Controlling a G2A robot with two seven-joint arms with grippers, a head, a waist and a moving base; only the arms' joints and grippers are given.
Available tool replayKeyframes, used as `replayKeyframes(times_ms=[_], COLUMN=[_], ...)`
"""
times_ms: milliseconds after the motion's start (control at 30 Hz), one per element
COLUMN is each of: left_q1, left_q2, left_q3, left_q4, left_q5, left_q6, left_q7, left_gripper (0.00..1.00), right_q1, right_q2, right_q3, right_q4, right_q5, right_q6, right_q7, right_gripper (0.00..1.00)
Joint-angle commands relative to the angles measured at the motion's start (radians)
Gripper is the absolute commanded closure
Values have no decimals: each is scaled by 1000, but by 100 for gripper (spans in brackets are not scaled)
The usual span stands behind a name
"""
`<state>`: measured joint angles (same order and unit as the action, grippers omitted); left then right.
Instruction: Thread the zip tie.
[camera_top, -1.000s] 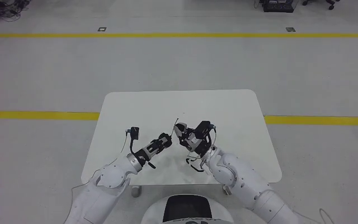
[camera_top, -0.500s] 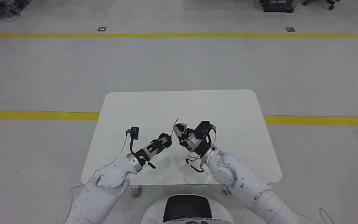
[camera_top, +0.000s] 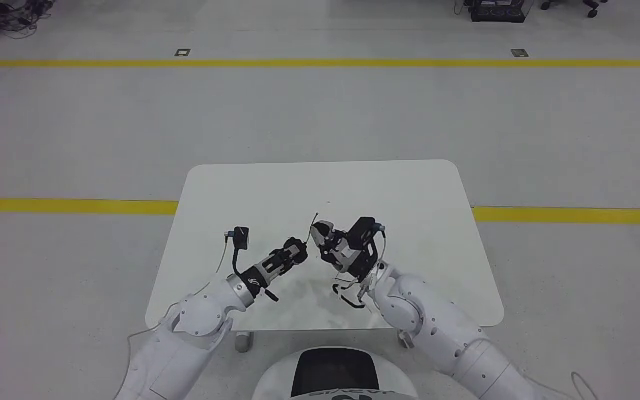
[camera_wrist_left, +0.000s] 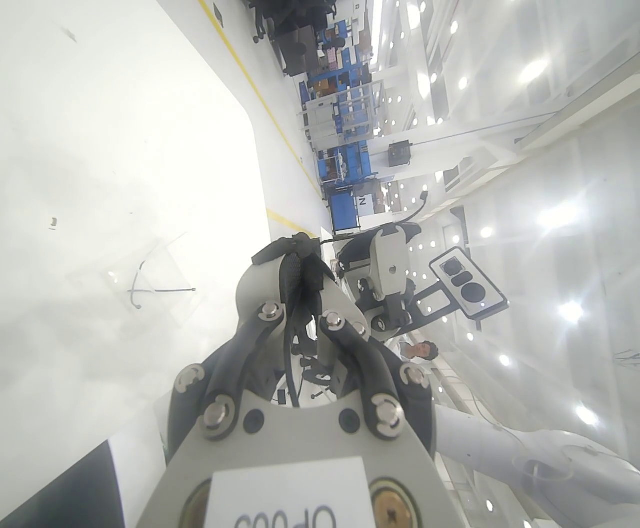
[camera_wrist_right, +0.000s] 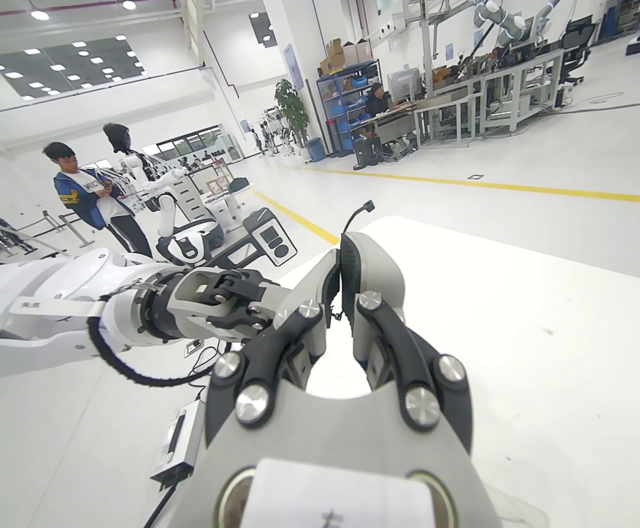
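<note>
The black zip tie (camera_wrist_right: 356, 216) stands up out of my right gripper (camera_wrist_right: 341, 252), which is shut on its strap; the small head end curls above the fingertips. In the top view the tie (camera_top: 314, 219) is a thin black line above the two grippers, which meet over the middle of the white table (camera_top: 400, 190). My left gripper (camera_top: 297, 247) sits close against the right gripper (camera_top: 320, 238). In the left wrist view the left gripper (camera_wrist_left: 296, 250) is shut on a black strap (camera_wrist_left: 288, 350) that runs back between its fingers.
A clear plastic sheet with a thin black looped piece (camera_wrist_left: 142, 287) lies on the table beyond the left gripper. The table's far half (camera_top: 330, 185) is bare. A small box on a cable (camera_wrist_right: 172, 442) hangs beside the left wrist.
</note>
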<state>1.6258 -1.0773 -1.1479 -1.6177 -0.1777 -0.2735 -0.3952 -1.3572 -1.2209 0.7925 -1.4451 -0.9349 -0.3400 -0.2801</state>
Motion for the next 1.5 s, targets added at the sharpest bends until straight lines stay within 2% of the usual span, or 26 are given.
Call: replayKeyframes(times_ms=[0, 1467], left_q1=[0, 0], left_q2=[0, 0], left_q3=[0, 0], left_q4=[0, 0], left_q5=[0, 0], left_q6=[0, 0], left_q7=[0, 0], left_gripper=[100, 100], right_q1=[1, 40], right_q2=[0, 34], right_q3=[0, -74], right_q4=[2, -11], right_q5=[1, 58], right_q6=[0, 0], right_q7=[1, 7], right_gripper=[100, 100])
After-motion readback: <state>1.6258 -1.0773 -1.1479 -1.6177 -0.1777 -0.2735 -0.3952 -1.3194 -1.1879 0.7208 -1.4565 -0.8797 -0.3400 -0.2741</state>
